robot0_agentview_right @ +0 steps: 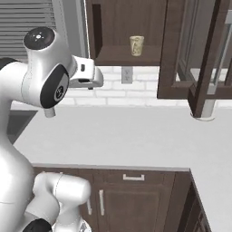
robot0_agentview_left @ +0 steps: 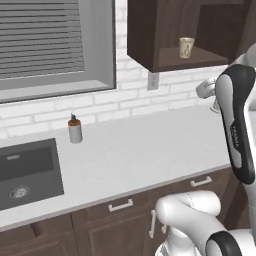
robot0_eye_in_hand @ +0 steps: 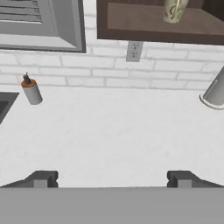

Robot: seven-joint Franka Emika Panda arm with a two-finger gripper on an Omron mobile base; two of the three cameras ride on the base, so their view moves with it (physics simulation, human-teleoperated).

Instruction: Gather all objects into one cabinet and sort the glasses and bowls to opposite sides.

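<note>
Pincer spread wide with nothing held, hovering over the bare desk; one cream mug stands on the shelf of the open cabinet, so gathering looks barely begun, with the other pieces and the sorting judged outstanding.

Cabinet shelf bears mug; counter bears soap dispenser.

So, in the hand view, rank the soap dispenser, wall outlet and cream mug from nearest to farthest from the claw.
1. Soap dispenser, on the counter, left, near the sink.
2. Wall outlet, on the brick wall, beyond the counter.
3. Cream mug, up in the open cabinet, right.

The claw is open.
</note>
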